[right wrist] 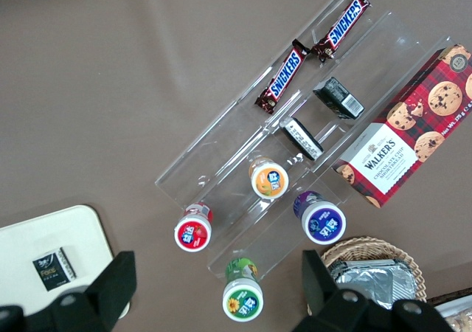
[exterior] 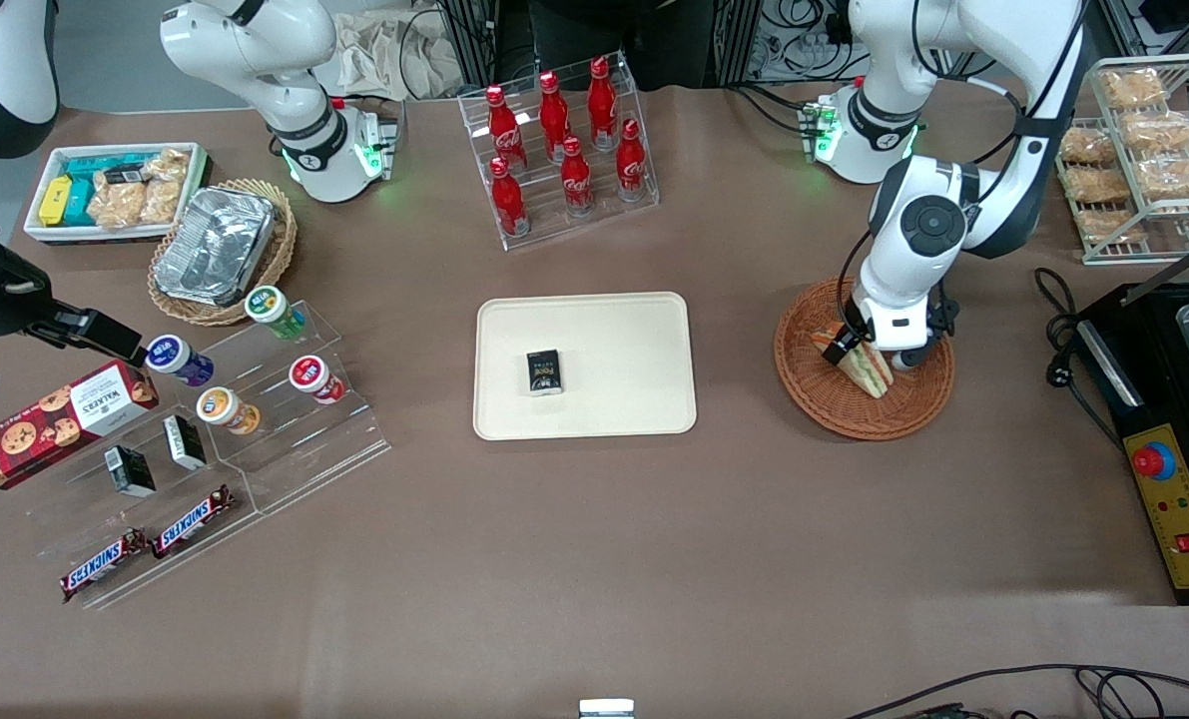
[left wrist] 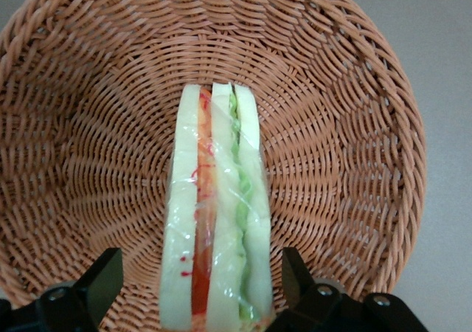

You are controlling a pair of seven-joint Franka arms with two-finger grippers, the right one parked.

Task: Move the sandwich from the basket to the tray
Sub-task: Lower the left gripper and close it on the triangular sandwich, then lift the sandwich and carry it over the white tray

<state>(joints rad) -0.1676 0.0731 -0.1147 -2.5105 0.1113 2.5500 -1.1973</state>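
While the left arm is bending steeply down over the basket [exterior: 859, 404], its gripper [left wrist: 198, 284] is straddling the sandwich [left wrist: 214, 221] lying inside, fingers [left wrist: 99, 284] spread, not touching; the tray [exterior: 644, 399] is sitting nearby.

We are looking down on a brown worktop [exterior: 594, 559] lying under even light, cables [exterior: 1053, 689] trailing along its near edge and more cables [exterior: 804, 30] lying at its far edge by dark frames.
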